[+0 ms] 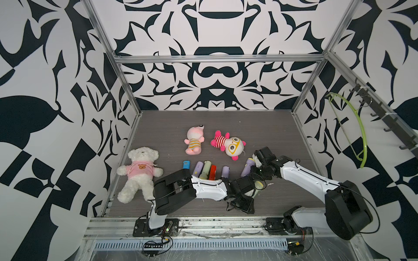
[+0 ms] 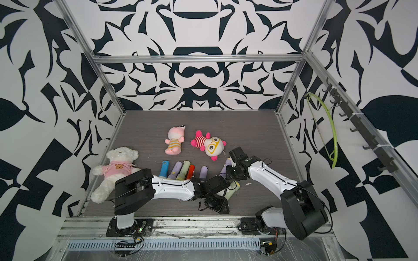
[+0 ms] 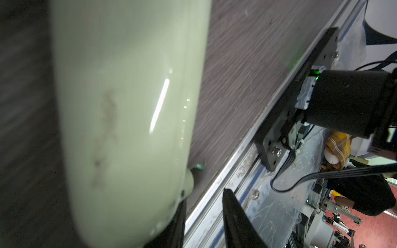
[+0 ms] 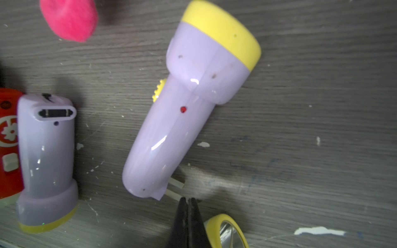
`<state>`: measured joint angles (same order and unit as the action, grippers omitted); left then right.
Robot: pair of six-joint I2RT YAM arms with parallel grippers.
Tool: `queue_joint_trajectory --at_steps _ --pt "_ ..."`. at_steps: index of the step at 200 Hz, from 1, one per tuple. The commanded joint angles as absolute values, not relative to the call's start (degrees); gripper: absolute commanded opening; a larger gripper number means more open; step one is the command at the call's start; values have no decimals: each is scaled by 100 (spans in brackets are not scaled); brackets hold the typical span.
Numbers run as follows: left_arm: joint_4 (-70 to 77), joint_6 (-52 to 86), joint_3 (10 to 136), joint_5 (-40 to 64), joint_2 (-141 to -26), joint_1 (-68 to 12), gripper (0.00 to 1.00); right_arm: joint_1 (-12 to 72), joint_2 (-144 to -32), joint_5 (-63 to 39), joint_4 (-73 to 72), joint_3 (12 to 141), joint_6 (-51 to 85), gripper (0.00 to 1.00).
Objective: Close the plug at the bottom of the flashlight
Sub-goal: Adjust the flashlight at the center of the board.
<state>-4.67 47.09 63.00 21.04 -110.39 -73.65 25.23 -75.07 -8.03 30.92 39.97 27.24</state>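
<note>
Hovering pressed together and empty, the right fingers (image 4: 182, 214) are almost touching the two pale prongs (image 4: 176, 184) still sticking out of the lilac plastic flashlight (image 4: 171, 128) lying on the grey bench (image 4: 311, 128), so the closing is still waiting. The left fingers (image 3: 236, 214), partly open, are resting against a pale green flashlight (image 3: 129, 107); whether they are gripping it I cannot tell.

Walls (image 1: 214, 27): white, covered in bold black swirling shapes at the back and on both sides.
Frame (image 1: 217, 59): bare aluminium bars up the corners and across the back.
Table (image 1: 226, 122): dark grey wood-grain top, scuffed with pale flecks.
Hook rail (image 1: 384, 117): a row of black hooks along the right-hand bar.
Hanger (image 1: 363, 137): lime green, hung from one hook.
Front edge: slotted aluminium rails (image 1: 226, 223), with crinkled clear plastic sheet (image 1: 226, 255) below.
Light: soft and even.
</note>
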Motion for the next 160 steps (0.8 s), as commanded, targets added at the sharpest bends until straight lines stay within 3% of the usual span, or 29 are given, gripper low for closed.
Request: queue_joint_trajectory --at_steps 1,87,160 --pt "-305 4720 6384 2112 -11249 -7115 33 2540 -7256 -613 3164 3816 2725 0" --pt "-527 4108 6910 2218 -11521 -6157 34 2372 -6807 -502 3478 3562 2947 0" --pt "-707 3798 8125 2365 -12150 -5895 35 2371 -6530 -683 3634 3411 3172 0"
